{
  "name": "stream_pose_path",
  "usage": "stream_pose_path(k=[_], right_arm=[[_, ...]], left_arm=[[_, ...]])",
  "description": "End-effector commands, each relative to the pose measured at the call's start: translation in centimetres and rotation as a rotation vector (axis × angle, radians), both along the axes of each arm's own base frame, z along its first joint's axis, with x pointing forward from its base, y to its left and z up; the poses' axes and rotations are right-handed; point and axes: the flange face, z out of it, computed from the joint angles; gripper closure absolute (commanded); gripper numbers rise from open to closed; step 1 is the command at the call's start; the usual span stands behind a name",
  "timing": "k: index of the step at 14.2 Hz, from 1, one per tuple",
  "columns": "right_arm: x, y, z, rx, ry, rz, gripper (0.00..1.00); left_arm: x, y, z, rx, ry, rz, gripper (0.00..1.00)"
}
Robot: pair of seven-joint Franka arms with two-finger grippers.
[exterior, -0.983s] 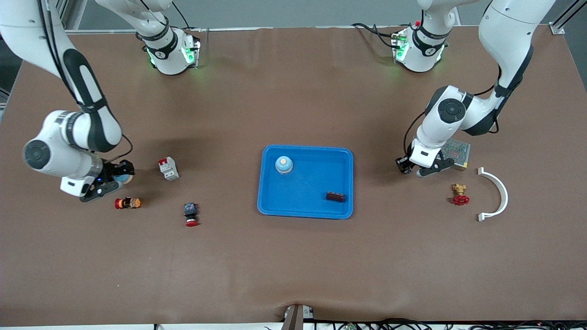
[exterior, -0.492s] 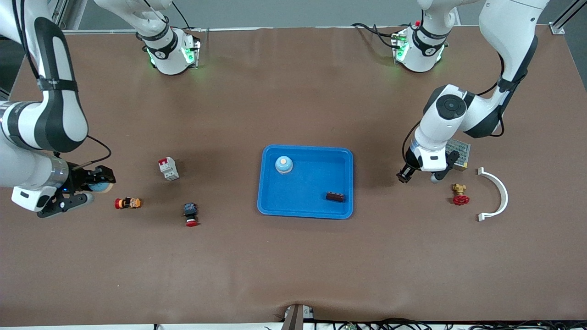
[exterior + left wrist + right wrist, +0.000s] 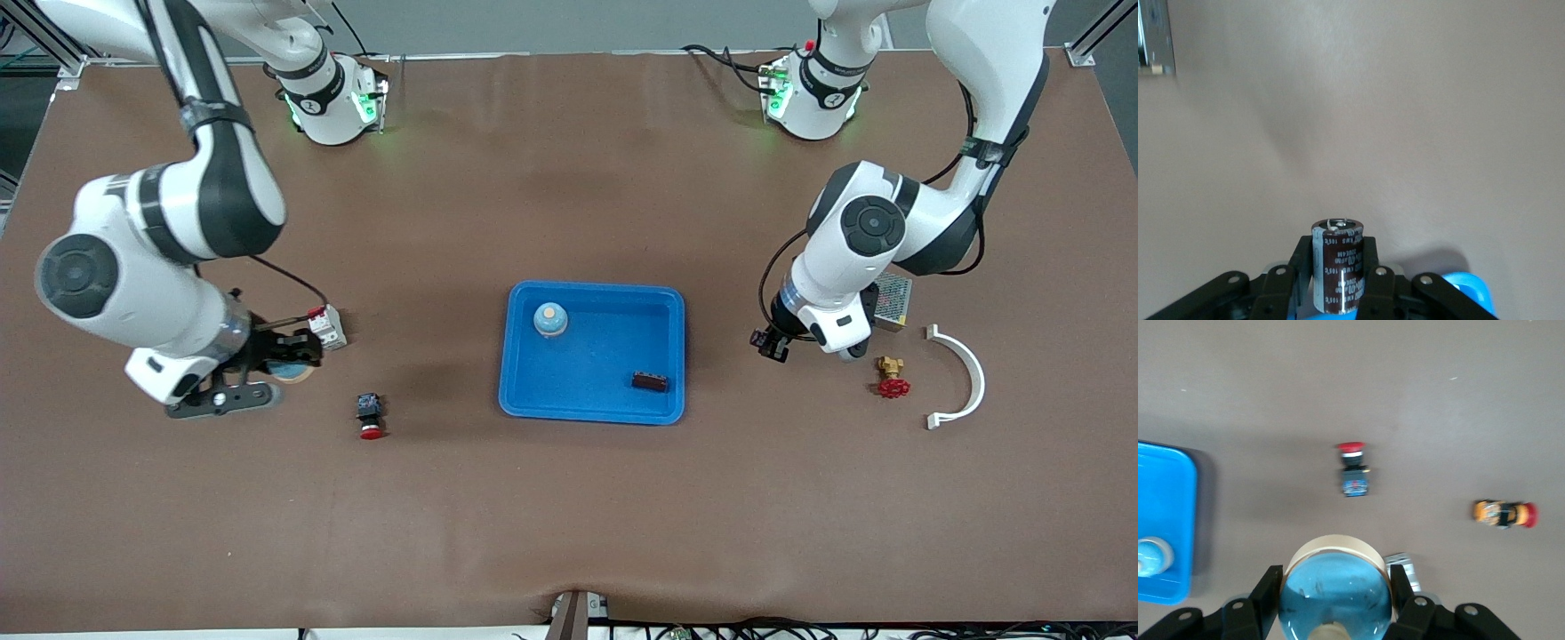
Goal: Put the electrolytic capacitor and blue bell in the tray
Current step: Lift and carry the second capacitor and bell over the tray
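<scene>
The blue tray [image 3: 594, 406] lies mid-table and holds a pale-blue domed piece [image 3: 550, 319] and a small dark-brown block [image 3: 650, 381]. My right gripper [image 3: 286, 363] is shut on the blue bell [image 3: 1335, 597], a clear blue dome on a cream base. It hangs over the table beside the circuit breaker [image 3: 327, 326], toward the right arm's end. My left gripper [image 3: 770, 343] is shut on the electrolytic capacitor [image 3: 1337, 267], a dark-brown cylinder held upright between the fingers. It is over bare table just off the tray's edge at the left arm's end.
A red push button [image 3: 370, 415] lies between the breaker and the tray. A small orange figure [image 3: 1505, 513] shows in the right wrist view only. At the left arm's end are a mesh metal box [image 3: 892, 298], a red valve [image 3: 892, 380] and a white curved bracket [image 3: 965, 378].
The right arm swung out toward its table end, then came back toward the tray with the bell. The left gripper turned and edged slightly toward the tray with the capacitor.
</scene>
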Motion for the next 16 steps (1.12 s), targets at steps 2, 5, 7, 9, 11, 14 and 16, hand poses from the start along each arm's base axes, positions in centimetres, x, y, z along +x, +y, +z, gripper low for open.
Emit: stream_pose_path(k=[2,5,7,9,11,14,16], right_arm=[[0.3,2.7,-1.6,0.102,0.064,-0.141,0.43],[-0.3,7.7,-2.3,0.105,0.022,-0.171,0.43],[-1.3,11.2,-3.4,0.088,0.029,-0.221,0.43],[-1.9,14.0,-4.0,0.093,0.009,-0.257,0.43],[-2.4,16.1,-5.4,0.089,0.003,-0.28,0.43],[-3.1,18.8,-7.5,0.08,-0.007,-0.317,0.43],[-3.7,21.1,-8.9,0.085,-0.025,-0.334,0.43]], left_arm=[[-0.9,-4.7,-0.1,-0.034,0.031,0.131,1.0],[-2.7,-9.1,-0.1,-0.04,0.034,0.157,1.0],[-3.4,-11.2,0.3,-0.051,0.029,0.176,1.0],[-3.7,-12.7,0.0,-0.051,0.029,0.189,1.0],[-3.2,-13.3,-1.0,-0.03,0.008,0.218,1.0],[-2.1,-14.8,-3.1,0.015,0.006,0.245,1.0],[-1.6,-16.0,-4.1,0.035,0.008,0.25,1.0]])
